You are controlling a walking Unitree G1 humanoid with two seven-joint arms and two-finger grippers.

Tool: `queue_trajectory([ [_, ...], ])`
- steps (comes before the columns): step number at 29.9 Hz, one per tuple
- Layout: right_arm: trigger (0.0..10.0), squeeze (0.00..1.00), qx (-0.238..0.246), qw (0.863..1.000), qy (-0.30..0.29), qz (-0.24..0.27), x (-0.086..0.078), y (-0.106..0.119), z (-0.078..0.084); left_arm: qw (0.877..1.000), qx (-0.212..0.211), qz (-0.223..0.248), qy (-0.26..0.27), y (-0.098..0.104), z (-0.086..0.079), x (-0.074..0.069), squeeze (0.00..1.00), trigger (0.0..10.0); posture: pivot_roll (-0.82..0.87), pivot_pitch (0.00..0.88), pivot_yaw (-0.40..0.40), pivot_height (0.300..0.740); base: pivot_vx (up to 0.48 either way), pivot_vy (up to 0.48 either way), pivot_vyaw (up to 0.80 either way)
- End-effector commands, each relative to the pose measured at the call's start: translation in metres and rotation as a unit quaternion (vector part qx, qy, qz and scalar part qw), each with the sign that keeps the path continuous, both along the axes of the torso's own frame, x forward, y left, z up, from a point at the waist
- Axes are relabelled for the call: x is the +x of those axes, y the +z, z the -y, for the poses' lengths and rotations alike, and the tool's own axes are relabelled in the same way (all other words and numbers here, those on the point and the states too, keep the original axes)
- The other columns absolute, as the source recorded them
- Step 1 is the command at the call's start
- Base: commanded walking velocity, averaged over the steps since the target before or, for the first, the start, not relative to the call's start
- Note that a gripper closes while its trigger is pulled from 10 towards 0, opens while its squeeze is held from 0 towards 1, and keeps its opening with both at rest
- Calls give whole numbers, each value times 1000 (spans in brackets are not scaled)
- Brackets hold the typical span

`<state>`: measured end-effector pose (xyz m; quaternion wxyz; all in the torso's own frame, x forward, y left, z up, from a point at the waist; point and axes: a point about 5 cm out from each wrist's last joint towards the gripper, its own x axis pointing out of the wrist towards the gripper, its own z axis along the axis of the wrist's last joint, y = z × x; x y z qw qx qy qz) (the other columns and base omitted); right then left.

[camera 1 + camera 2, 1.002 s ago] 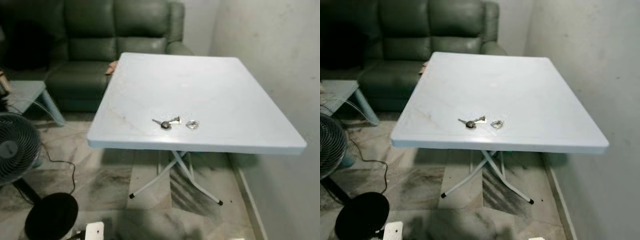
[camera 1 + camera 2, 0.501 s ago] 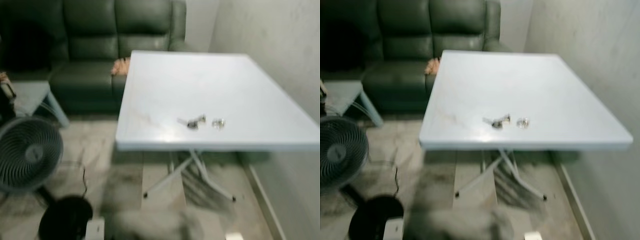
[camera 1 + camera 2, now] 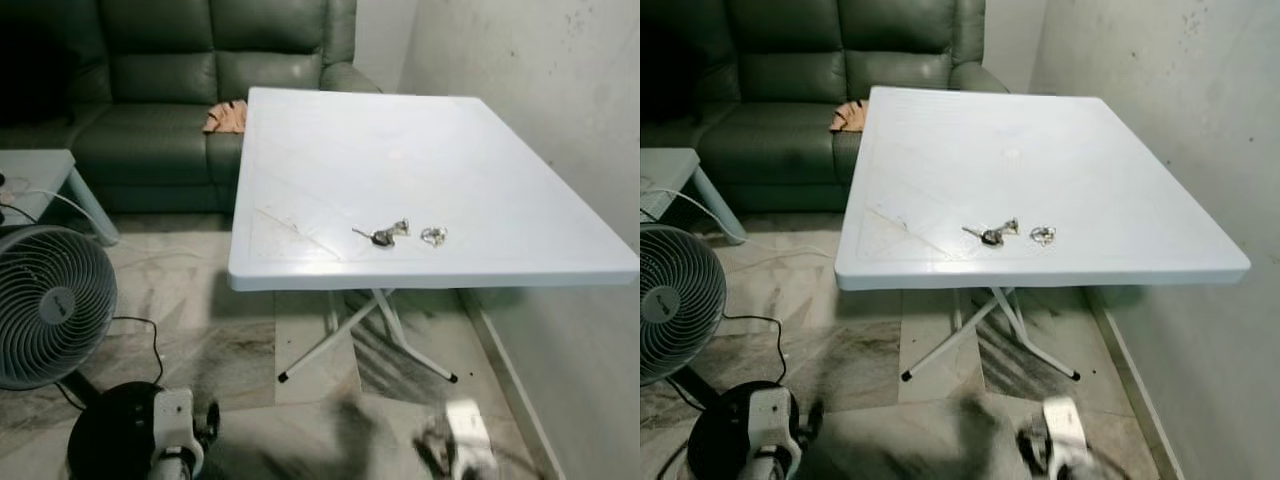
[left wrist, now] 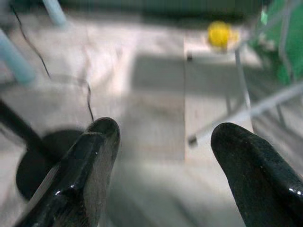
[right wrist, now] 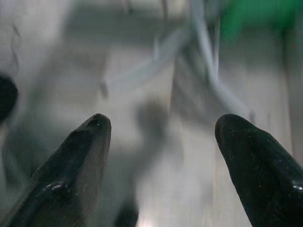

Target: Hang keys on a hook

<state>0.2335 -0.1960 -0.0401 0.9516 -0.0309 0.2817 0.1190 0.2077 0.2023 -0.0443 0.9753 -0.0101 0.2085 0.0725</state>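
Left wrist view gives us our left hand (image 4: pixel 163 137) spread wide and empty above the tiled floor (image 4: pixel 151 94); our right hand (image 5: pixel 161 127) is likewise wide open, holding nothing. Beyond them, the keys (image 3: pixel 385 234) lie near the front edge of the white table (image 3: pixel 330 140), a small ring (image 3: pixel 433 236) just beside them.
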Motion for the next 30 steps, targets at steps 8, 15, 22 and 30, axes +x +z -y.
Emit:
queue_trajectory([
  [8,10000,0,51,988,39,139,28,38,-21,991,10,134,-15,35,10,12,0,10000,-35,0,-58,740,0,0,0],
  [15,10000,0,77,973,54,213,34,65,-32,979,24,198,-34,62,21,10,0,10000,-32,0,-61,740,0,0,0],
  [22,10000,0,89,965,61,239,33,81,-37,974,44,218,-40,81,23,8,0,10000,-31,0,-60,740,0,0,0],
  [30,10000,0,114,939,71,317,44,133,-51,961,28,274,-19,132,20,16,0,10000,-29,0,-55,740,0,0,0],
])
